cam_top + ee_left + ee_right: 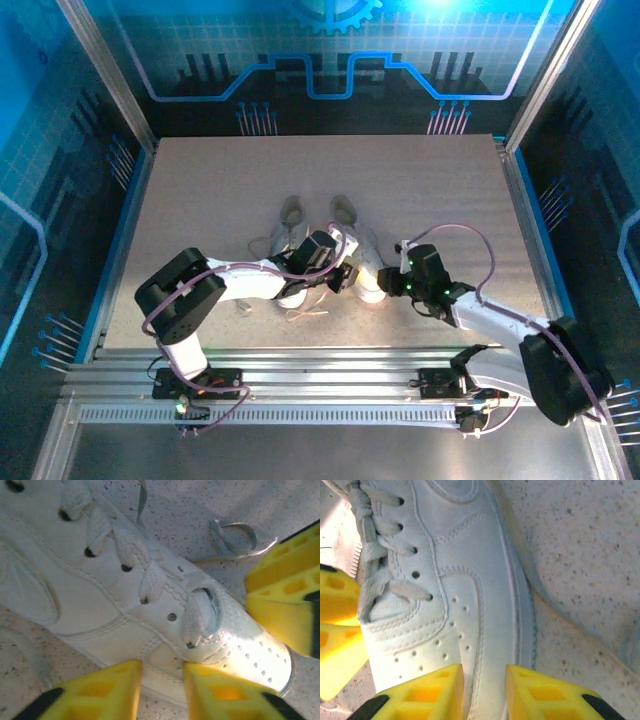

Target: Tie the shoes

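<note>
Hovering over the shoes, left gripper and right gripper stand slightly open, empty.

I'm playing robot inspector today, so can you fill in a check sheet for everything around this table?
Surface: speckled beige table, flat.
Job's things: two white shoes side by side mid-table, heels away from the arms; loose lace ends lie on the table.
Clutter: nothing seen.
Grippers: left gripper and right gripper close together at one shoe's toe, fingers slightly apart, nothing seen between them.
Cables: purple cables loop along both arms.
Surroundings: blue-lit wall panels, metal frame.
</note>
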Available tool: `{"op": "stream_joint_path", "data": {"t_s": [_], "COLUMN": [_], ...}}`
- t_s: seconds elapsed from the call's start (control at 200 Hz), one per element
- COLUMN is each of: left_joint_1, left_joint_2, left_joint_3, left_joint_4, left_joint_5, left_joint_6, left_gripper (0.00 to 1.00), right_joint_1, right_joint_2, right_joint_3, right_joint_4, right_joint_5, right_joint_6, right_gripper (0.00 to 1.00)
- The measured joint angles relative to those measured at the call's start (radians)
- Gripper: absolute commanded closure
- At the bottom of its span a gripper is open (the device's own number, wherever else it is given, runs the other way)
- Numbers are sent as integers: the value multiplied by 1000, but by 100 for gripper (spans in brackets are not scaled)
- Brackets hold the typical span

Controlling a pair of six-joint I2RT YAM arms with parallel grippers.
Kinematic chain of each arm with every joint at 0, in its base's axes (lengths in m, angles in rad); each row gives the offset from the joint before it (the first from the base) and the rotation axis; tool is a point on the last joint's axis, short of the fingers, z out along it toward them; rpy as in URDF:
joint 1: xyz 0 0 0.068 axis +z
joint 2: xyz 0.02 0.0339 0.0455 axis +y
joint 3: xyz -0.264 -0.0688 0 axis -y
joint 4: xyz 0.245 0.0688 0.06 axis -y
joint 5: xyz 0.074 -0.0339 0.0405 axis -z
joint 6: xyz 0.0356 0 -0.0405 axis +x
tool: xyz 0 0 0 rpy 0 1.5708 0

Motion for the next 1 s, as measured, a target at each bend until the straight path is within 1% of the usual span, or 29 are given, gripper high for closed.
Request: {"op": "stream_joint_path", "data": {"t_s": [0.05, 0.09, 0.205, 0.295, 0.425, 0.59, 0.61, 0.64, 0.68, 0.705, 0.73, 0.81, 0.92, 1.0], "left_joint_1": [0, -2, -17, -32, -84, -138, -140, -142, -142, -142, -142, -142, -136, -129], "left_joint_2": [-12, -27, -97, -137, -134, -57, -55, -54, -40, -38, -37, -29, -58, -121], "left_joint_3": [0, 0, -8, -26, -53, -52, -48, -40, -34, -28, -26, -21, -50, -99], "left_joint_4": [-24, -54, -157, -216, -301, -353, -353, -357, -357, -360, -360, -362, -351, -380], "left_joint_5": [-28, -51, -118, -165, -232, -306, -312, -320, -327, -335, -340, -370, -381, -380], "left_joint_6": [10, 12, 14, 8, -7, -27, -30, -37, -49, -48, -55, -65, -64, -62], "left_gripper": [53, 51, 51, 50, 50, 51, 52, 56, 67, 77, 84, 100, 100, 100], "right_joint_1": [1, 2, 1, -16, -51, -39, -34, -26, -16, -10, -1, 17, 61, 122], "right_joint_2": [-20, -37, -80, -78, -24, 81, 89, 97, 106, 113, 122, 136, 139, 155], "right_joint_3": [-2, 0, 27, 68, 92, 92, 92, 93, 98, 101, 106, 117, 118, 119], "right_joint_4": [-23, -51, -184, -267, -307, -309, -308, -306, -305, -299, -300, -302, -289, -255], "right_joint_5": [-2, -1, 28, 53, 59, 30, 29, 30, 34, 35, 43, 60, 83, 47], "right_joint_6": [10, 18, 46, 65, 85, 101, 104, 107, 108, 108, 108, 112, 123, 130], "right_gripper": [70, 69, 65, 61, 61, 64, 64, 65, 66, 67, 68, 71, 72, 70]}}
